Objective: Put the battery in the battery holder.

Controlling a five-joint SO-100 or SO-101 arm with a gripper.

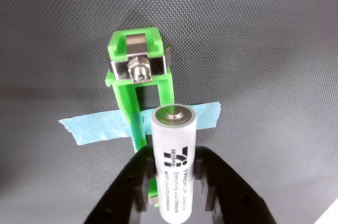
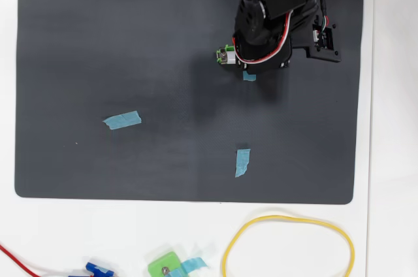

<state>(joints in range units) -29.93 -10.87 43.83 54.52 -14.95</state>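
Observation:
In the wrist view the battery (image 1: 174,150), a white cylinder with dark print and a silver cap, stands nearly upright between my black fingers. My gripper (image 1: 174,168) is shut on its lower half. Just behind and below it lies the battery holder (image 1: 138,60), a narrow green frame with a metal end and screw, held to the mat by a blue tape strip (image 1: 95,127). The battery hangs over the holder's near half and hides it. In the overhead view the arm (image 2: 274,16) covers most of the holder; only its metal end (image 2: 225,56) shows.
A dark mat (image 2: 98,42) covers the white table. Two loose blue tape pieces (image 2: 122,120) (image 2: 242,162) lie on it. Off the mat at the front are a yellow loop (image 2: 287,244), a squarish green piece (image 2: 164,267) and a red wire (image 2: 16,260).

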